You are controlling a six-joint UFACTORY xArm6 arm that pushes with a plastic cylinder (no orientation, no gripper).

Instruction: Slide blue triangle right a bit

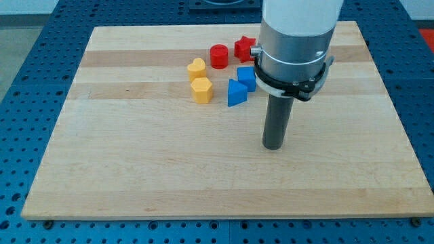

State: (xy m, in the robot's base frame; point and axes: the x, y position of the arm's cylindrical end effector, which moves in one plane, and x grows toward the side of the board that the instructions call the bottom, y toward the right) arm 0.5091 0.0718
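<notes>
The blue triangle [235, 93] lies on the wooden board [135, 149] a little above the middle. A blue cube [247, 76] touches its upper right side. My tip [273, 145] rests on the board below and to the right of the blue triangle, well apart from it. The arm's white and silver body [295, 41] stands right of the blue cube and hides part of the board behind it.
A yellow hexagon [201, 89] sits left of the blue triangle, with a yellow heart [196, 68] above it. A red cylinder [219, 55] and a red star [244, 48] lie near the view's top, the star beside the arm's body.
</notes>
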